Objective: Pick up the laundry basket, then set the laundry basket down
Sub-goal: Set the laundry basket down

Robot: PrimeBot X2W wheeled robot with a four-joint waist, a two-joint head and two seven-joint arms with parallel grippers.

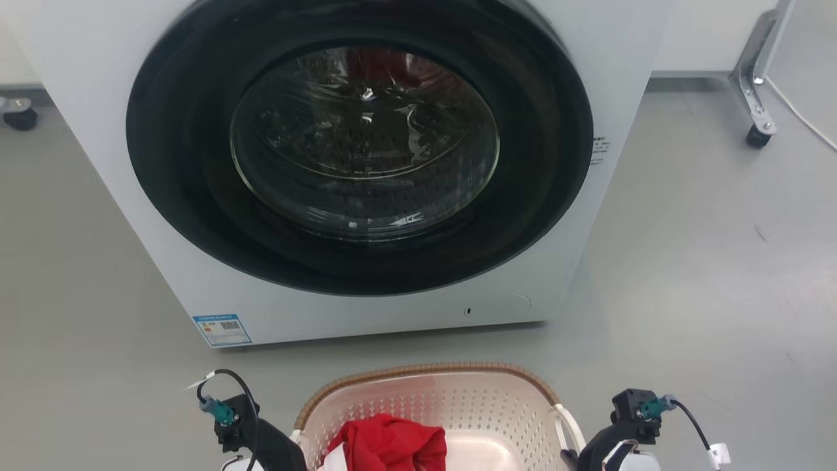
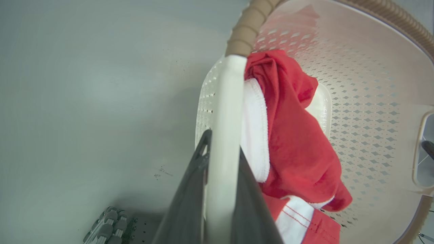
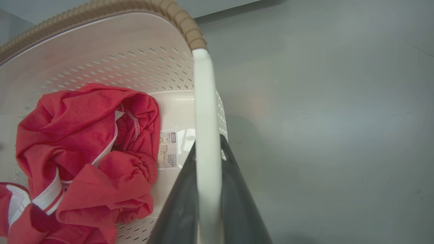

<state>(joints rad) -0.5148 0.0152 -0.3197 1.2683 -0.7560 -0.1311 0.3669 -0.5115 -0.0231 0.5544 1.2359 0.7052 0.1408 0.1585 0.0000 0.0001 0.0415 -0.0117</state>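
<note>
In front of the washing machine (image 1: 366, 163), the laundry basket (image 1: 471, 405) is held by its white handles (image 2: 227, 101), one clenched in the left pincer (image 2: 223, 145) and one in the right pincer (image 3: 207, 142); the pick-up seems underway, and a level, gentle lowering is called for next.

Head camera sits high, tipped forward and down, close on the washing machine (image 1: 366, 163) front, with the laundry basket (image 1: 458, 405) cut off at the bottom edge. My left wrist camera stares along the left tool (image 2: 223, 142), tight over a white handle (image 2: 225, 101), looking across the basket's inside. The right wrist camera mirrors it along the right tool (image 3: 207, 145) from the opposite side. All three share the basket's interior and the red garment (image 1: 392, 445). Grey floor (image 3: 322, 118) fills each wrist feed's outer half.
</note>
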